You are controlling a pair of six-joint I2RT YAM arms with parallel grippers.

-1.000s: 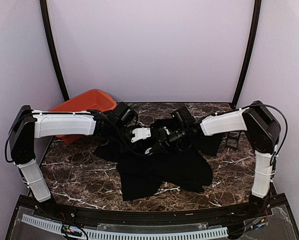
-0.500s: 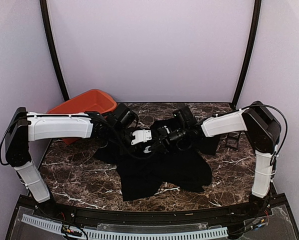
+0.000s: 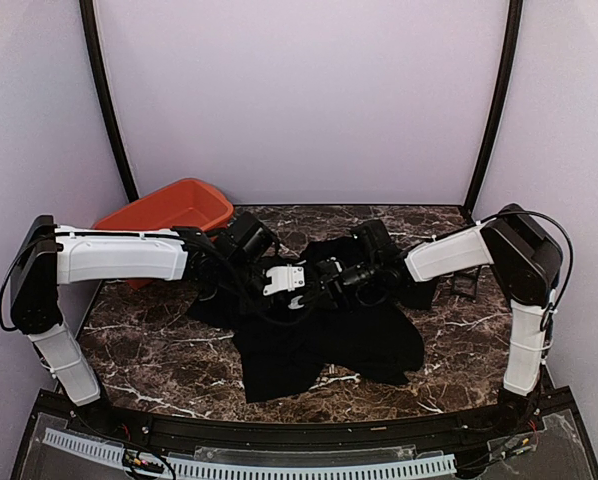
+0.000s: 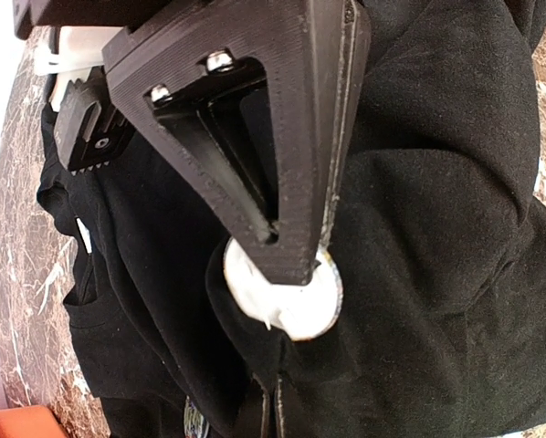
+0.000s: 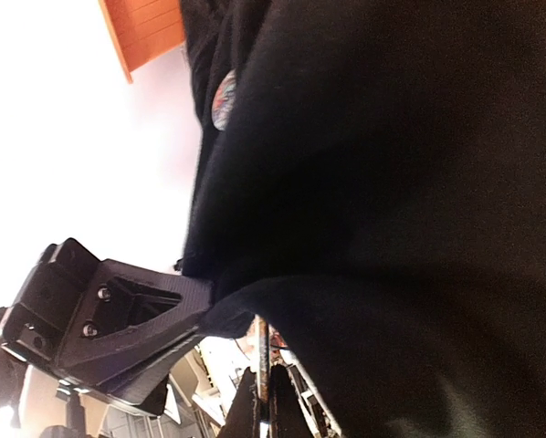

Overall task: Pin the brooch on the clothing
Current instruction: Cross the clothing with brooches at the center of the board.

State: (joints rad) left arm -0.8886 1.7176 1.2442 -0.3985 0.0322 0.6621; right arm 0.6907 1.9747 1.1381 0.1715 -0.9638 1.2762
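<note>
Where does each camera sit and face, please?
Top external: above and behind, looking down on both arms over the shirt.
Left wrist: on that arm, facing the brooch; own fingertips below.
Right wrist: on that arm, against the shirt; own fingertips below.
Shared: left wrist sees the right gripper, right wrist the left gripper.
</note>
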